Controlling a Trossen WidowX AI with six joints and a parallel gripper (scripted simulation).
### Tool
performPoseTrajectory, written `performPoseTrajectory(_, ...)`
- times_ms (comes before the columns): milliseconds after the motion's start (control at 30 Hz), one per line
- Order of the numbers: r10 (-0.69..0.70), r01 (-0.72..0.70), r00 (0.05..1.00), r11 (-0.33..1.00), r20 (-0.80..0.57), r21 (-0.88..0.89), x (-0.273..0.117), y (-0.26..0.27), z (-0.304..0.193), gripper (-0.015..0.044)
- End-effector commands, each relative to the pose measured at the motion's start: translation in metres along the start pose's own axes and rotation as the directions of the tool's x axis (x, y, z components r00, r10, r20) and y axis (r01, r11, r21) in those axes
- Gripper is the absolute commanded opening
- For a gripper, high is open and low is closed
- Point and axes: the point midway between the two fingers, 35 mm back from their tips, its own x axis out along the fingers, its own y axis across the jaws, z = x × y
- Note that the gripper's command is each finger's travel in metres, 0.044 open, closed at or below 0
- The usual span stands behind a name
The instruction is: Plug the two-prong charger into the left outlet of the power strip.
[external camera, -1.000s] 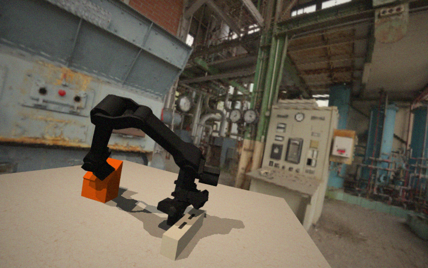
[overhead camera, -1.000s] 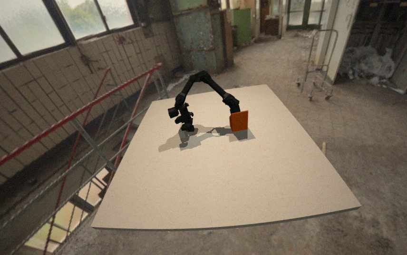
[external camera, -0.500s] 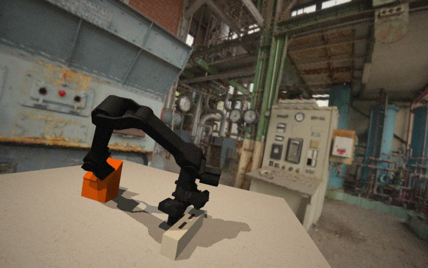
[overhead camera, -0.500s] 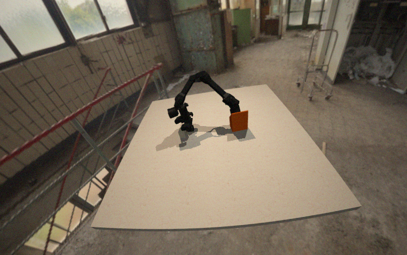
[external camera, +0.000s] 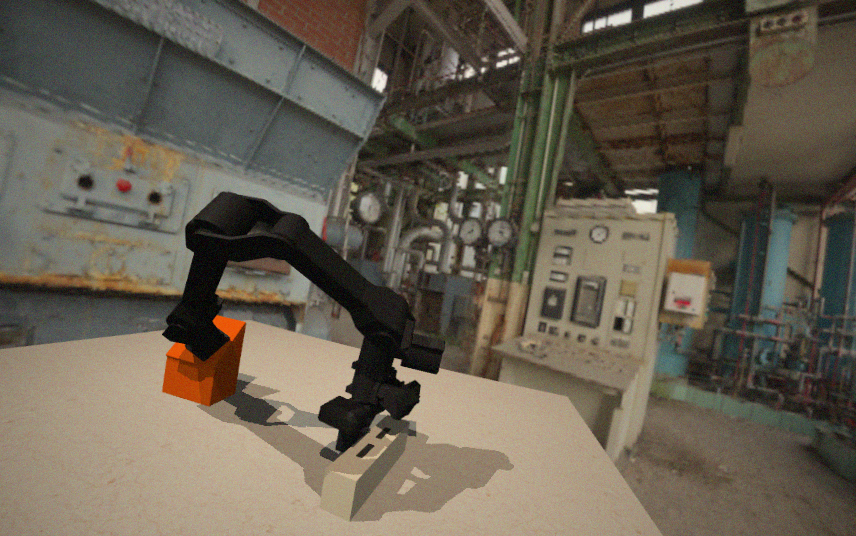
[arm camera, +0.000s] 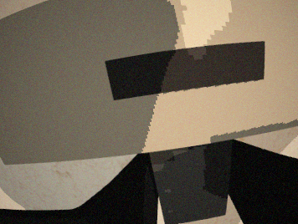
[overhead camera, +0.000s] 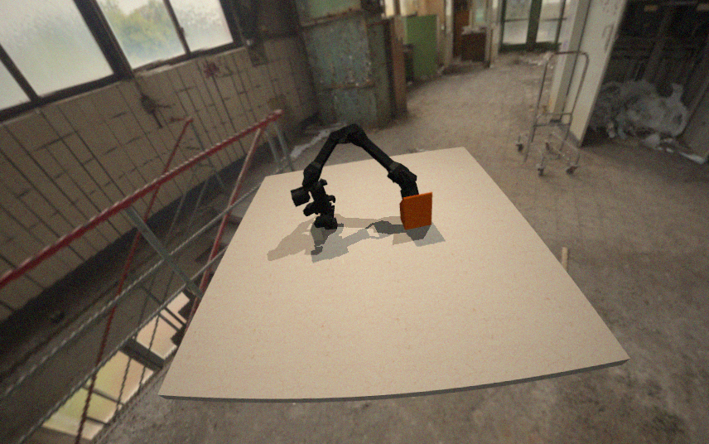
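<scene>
The pale power strip stands on the table with dark outlet slots in its top. I cannot make it out in the top view. In the wrist view one dark slot lies across the middle, above the fingers. My gripper points down beside the strip's long side and is shut on the dark charger. The charger's top end reaches the strip's lower edge in the wrist view. Its prongs are hidden, and I cannot tell whether it touches the strip.
An orange block stands on the pale table, right by the arm's base end. The arm arches high between the block and the strip. Shadows of the arm fall around the strip.
</scene>
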Motion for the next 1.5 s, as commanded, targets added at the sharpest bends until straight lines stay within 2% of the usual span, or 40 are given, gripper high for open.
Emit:
performPoseTrajectory(0,0.005,-0.005,1.0,1.0,0.023,0.02,-0.0015,-0.0007,0.0119,0.0)
performPoseTrajectory(1467,0.005,-0.005,1.0,1.0,0.023,0.02,0.0,-0.0009,0.0079,0.0)
